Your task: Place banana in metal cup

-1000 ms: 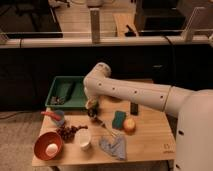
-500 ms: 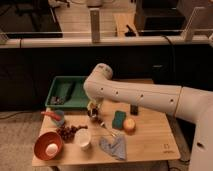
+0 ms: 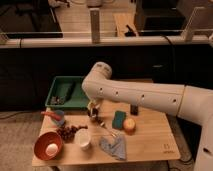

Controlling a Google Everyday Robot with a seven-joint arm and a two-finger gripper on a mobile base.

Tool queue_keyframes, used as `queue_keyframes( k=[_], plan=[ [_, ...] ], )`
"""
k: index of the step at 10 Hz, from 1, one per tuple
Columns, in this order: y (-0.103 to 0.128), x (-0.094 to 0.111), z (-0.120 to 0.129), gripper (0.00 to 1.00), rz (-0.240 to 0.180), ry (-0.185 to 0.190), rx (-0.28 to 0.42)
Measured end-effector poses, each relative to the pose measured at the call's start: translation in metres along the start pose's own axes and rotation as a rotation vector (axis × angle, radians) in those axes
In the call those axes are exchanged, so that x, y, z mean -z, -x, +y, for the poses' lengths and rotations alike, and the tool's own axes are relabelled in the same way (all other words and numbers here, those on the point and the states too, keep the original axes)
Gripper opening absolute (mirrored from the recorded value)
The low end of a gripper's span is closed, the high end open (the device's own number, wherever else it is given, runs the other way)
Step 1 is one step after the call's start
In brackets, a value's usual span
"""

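Observation:
My gripper (image 3: pixel 92 108) hangs down from the white arm over the left middle of the wooden table (image 3: pixel 150 145). It is shut on the banana (image 3: pixel 90 104), a small pale-yellow piece showing at the gripper's tip. The metal cup (image 3: pixel 94 117) is a small dark round thing right below the gripper, partly hidden by it. The banana hangs above the cup's mouth; I cannot tell whether they touch.
A green tray (image 3: pixel 65 94) stands at the back left. A teal cup (image 3: pixel 59 119), grapes (image 3: pixel 67 132), a white cup (image 3: pixel 84 139) and a red bowl (image 3: pixel 48 145) fill the front left. A green sponge (image 3: pixel 119 119), an orange fruit (image 3: pixel 130 125), a fork (image 3: pixel 107 131) and a blue cloth (image 3: pixel 114 146) lie to the right.
The gripper has risen a little with the banana. The arm's elbow has shifted slightly to the right. The table's things have not moved.

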Motion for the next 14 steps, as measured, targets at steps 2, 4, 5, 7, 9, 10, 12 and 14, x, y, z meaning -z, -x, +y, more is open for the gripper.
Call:
queue_keyframes(
  k=[2, 4, 5, 7, 9, 10, 12, 14],
  plan=[
    [0.007, 0.009, -0.002, 0.00, -0.003, 0.008, -0.003],
    [0.014, 0.011, -0.002, 0.00, -0.024, 0.011, -0.019],
    [0.021, 0.010, -0.004, 0.00, -0.041, 0.016, -0.019],
    [0.028, 0.005, -0.004, 0.00, -0.088, 0.019, -0.022],
    [0.029, -0.005, 0.000, 0.00, -0.172, 0.012, -0.042],
    [0.032, -0.008, 0.000, 0.00, -0.200, 0.007, -0.050],
    [0.031, -0.014, 0.001, 0.00, -0.247, 0.001, -0.078],
    [0.027, -0.020, 0.003, 0.00, -0.321, -0.012, -0.119]
  ],
)
